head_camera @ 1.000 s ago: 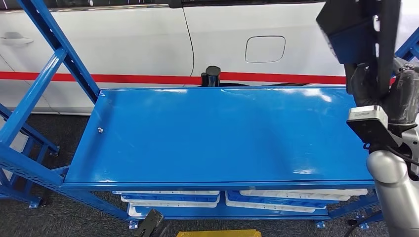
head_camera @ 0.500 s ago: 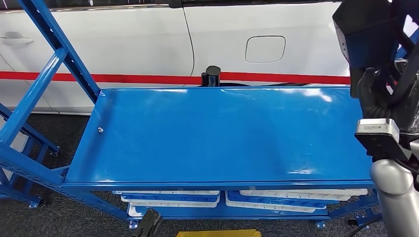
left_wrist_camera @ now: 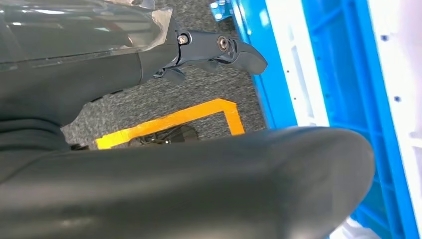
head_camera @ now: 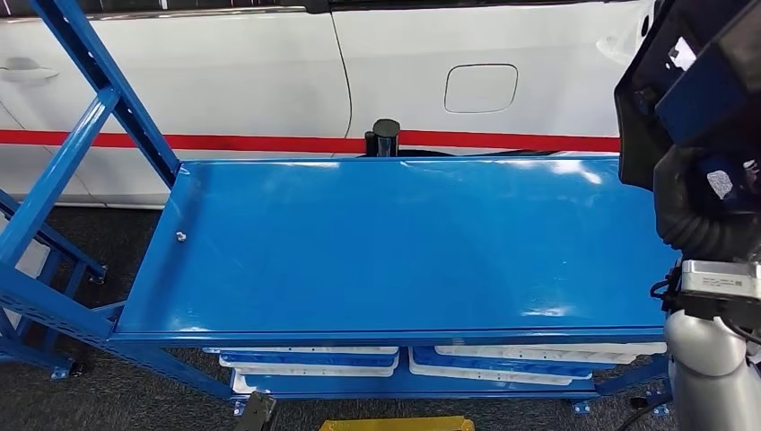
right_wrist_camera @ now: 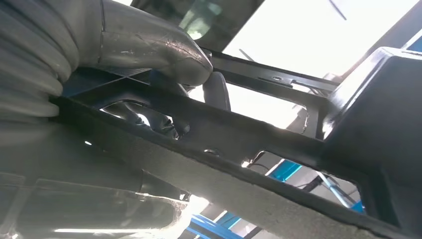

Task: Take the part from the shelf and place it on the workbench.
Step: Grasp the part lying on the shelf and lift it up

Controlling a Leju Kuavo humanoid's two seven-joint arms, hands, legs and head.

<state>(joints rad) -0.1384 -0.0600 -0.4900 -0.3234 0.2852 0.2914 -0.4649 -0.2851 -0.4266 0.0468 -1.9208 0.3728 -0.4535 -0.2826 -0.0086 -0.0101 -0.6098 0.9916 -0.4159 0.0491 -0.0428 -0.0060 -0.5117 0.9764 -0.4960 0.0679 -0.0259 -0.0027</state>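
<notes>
Your right hand [head_camera: 698, 202] is up at the right end of the blue surface [head_camera: 395, 242], and its fingers [right_wrist_camera: 216, 89] are closed around a black panel part [head_camera: 686, 81]. In the right wrist view the thumb [right_wrist_camera: 154, 47] lies on one side of a flat black bar of the part and the darker fingers curl in from the other side, so the part is pinched between them. From the head view the part stands above the fingers, tilted, and reaches past the top edge of the picture; it hangs over the surface's right end without touching it.

Your left hand [left_wrist_camera: 219, 50] hangs low over grey carpet marked with orange tape [left_wrist_camera: 174, 119]. Its fingers are open and hold nothing, and the blue lower shelf [left_wrist_camera: 343, 84] with its white trays [head_camera: 310, 359] lies just beyond the fingertips.

Behind the surface, well away from both sets of fingers, you see a white car body [head_camera: 404, 72] with a red stripe.
</notes>
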